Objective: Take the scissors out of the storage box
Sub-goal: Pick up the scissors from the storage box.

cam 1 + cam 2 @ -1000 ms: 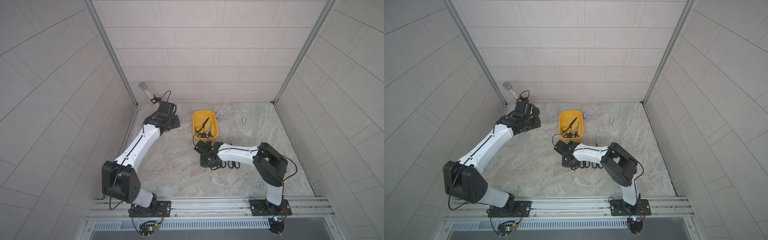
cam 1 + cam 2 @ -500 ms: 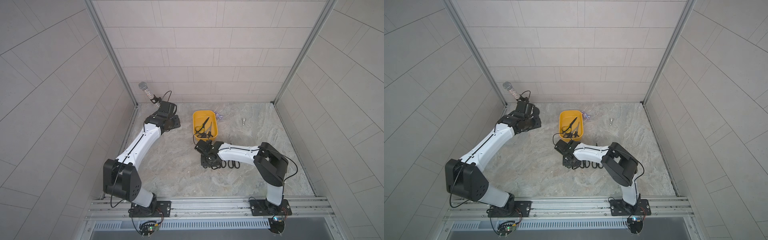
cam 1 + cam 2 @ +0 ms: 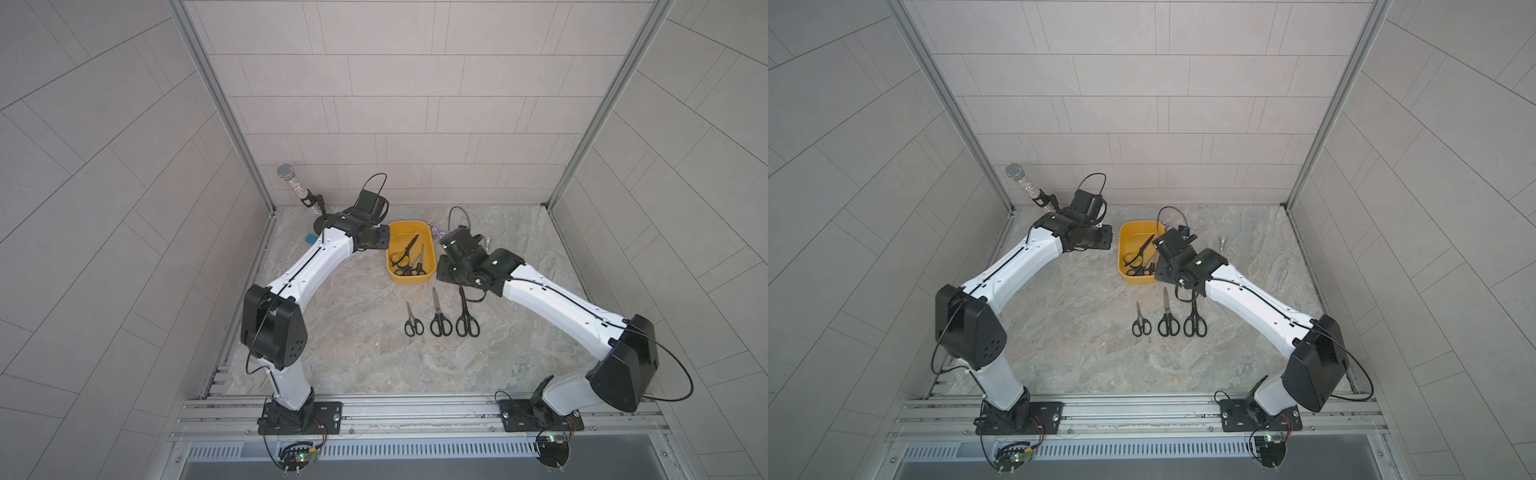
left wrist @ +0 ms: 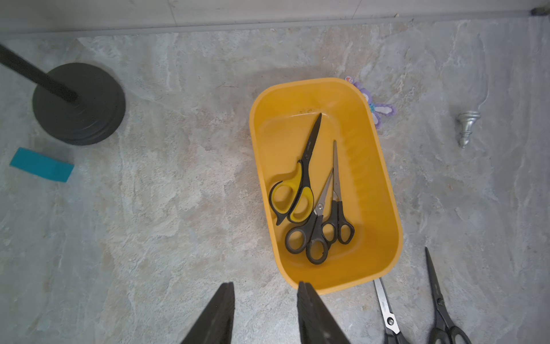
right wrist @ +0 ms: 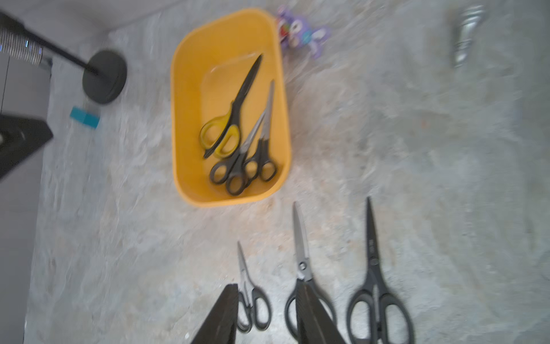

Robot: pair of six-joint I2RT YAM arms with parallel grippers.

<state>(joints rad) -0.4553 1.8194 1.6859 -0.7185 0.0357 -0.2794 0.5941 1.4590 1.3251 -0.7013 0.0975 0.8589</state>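
Right claw (image 5: 267,284) raised off the laid-out scissors (image 3: 440,318) on the table (image 3: 353,353); parted, nothing held. Left claw (image 4: 265,283) parted, empty. Three boxed scissors (image 4: 309,193) yet to be taken from the box (image 4: 384,184): half done.

Surface: mottled stone-look tabletop (image 3: 353,353).
Toward the back wall: yellow storage box (image 3: 405,230), stand base (image 4: 79,104), teal block (image 4: 41,164), purple toy (image 4: 382,110), silver finial (image 4: 467,125).
Nearer: three scissors (image 3: 437,311), side by side.

A yellow box (image 3: 401,235) sits far back on the stone tabletop (image 3: 353,340), holding three scissors (image 3: 405,254). Three black-handled pairs (image 3: 438,318) lie in a row just nearer, blades pointing away.
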